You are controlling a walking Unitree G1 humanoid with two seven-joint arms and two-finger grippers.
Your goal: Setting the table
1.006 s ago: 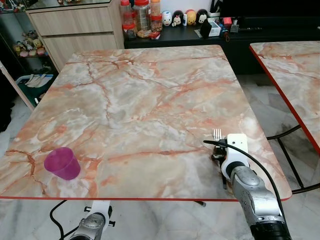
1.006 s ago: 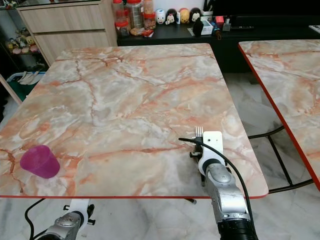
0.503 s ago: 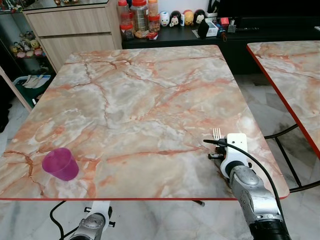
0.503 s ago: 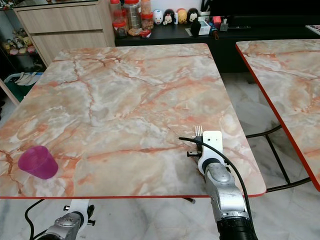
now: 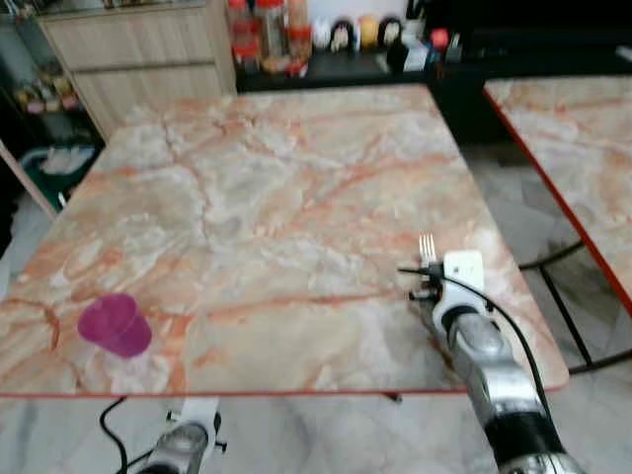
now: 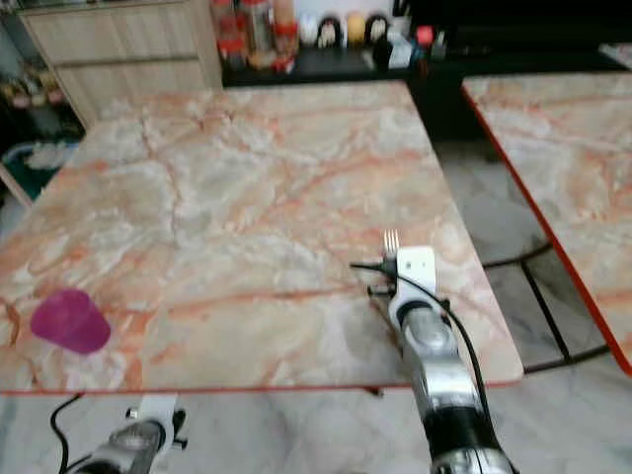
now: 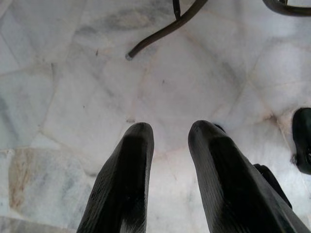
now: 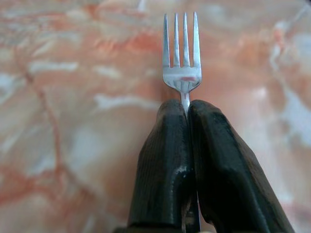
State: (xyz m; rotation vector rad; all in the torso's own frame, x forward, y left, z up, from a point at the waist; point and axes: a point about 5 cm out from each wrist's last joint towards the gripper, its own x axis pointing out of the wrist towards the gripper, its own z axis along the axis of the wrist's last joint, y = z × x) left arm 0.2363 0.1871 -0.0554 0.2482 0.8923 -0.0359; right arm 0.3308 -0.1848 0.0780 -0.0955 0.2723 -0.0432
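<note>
Right pincer (image 8: 187,109) clenched on the fork (image 8: 181,58), over the tabletop (image 5: 276,197): lower flat, tines forward, then release.

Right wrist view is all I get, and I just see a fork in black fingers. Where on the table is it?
Observer: The right gripper holds the fork over the marble table, near its right edge and front corner.
Operator: Is there a cup too?
Observer: Yes, a purple cup stands at the table's front left.
Operator: What's the other arm doing?
Observer: The left gripper hangs below the table's edge, open, pointing at the tiled floor.
</note>
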